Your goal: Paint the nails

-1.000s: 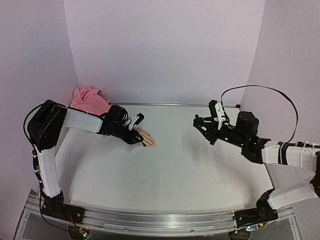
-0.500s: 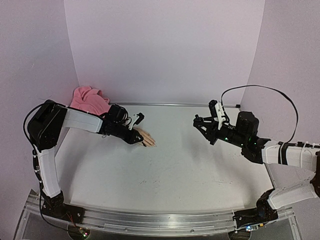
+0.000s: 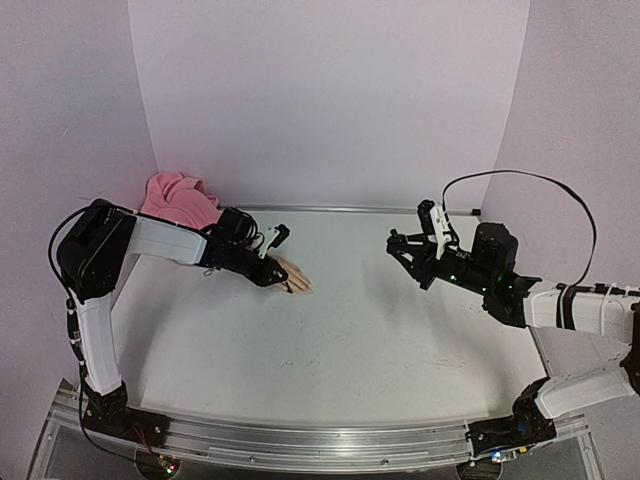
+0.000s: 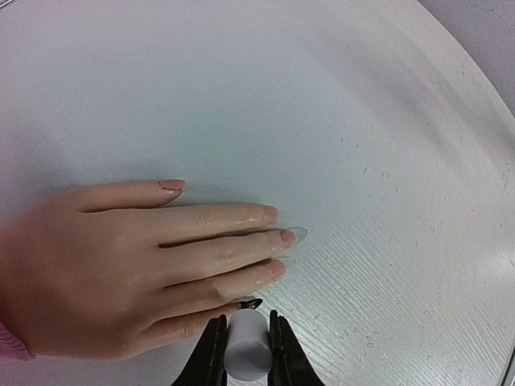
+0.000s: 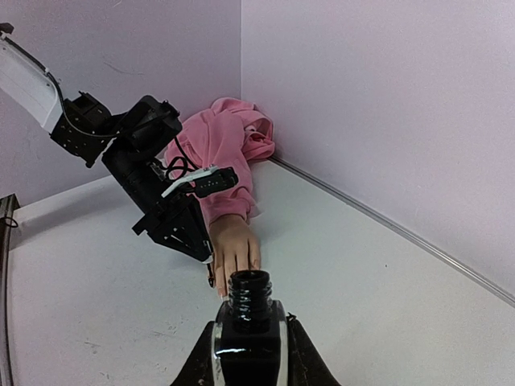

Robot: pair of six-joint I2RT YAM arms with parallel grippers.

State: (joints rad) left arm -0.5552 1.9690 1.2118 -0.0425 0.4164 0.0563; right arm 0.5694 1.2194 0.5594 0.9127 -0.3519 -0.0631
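Note:
The beige mannequin hand (image 4: 121, 265) lies flat on the white table, fingers pointing right, its pink sleeve (image 3: 180, 197) bunched at the back left corner. Its nails (image 4: 288, 237) look pale. My left gripper (image 4: 245, 323) is shut on the white cylindrical cap of the polish brush (image 4: 246, 347). The brush's dark tip (image 4: 251, 304) rests on the end of the little finger. In the top view that gripper (image 3: 278, 280) sits right over the hand (image 3: 298, 279). My right gripper (image 5: 249, 334) is shut on the open black polish bottle (image 5: 249, 310), held off the table at the right (image 3: 403, 250).
Lilac walls close in the back and both sides, with a metal strip (image 3: 340, 209) along the back edge. The white tabletop (image 3: 340, 330) stretches between the two arms. A black cable (image 3: 530, 180) loops over the right arm.

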